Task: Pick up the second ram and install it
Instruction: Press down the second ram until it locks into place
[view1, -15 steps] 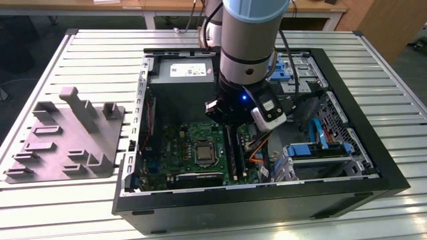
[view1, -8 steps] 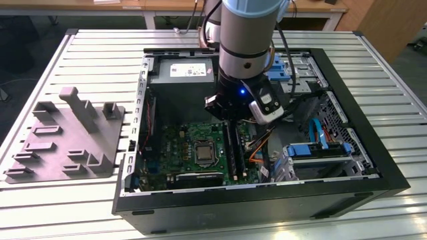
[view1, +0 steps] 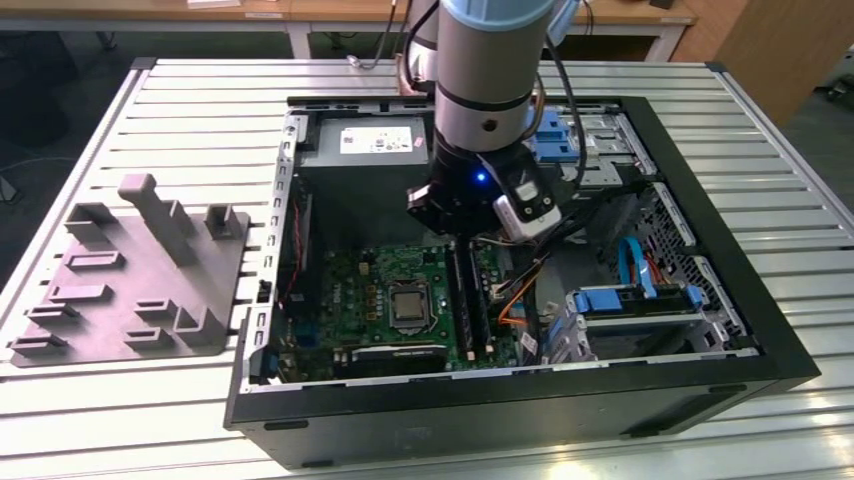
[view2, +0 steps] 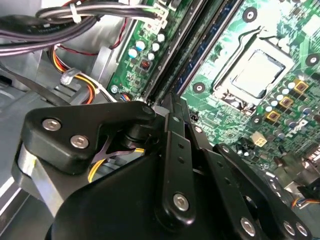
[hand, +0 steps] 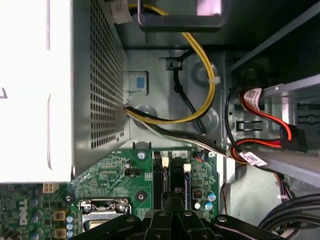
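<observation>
On the exterior view's left we see a grey holder block (view1: 134, 280) on the slatted table (view1: 200, 110). Beside it lies the open computer case (view1: 534, 400); its power supply carries a white label (view1: 374, 140) whose print we cannot make out. Over the green motherboard (view1: 360, 290) the gripper (view1: 461, 240) reaches down, its fingers (view2: 172, 145) drawn together at the end of the black socket rails (view2: 172, 55). The second ram (view2: 212, 42), a dark blue stick, lies along those rails. Farther right sit blue drive caddies (view1: 641, 300).
</observation>
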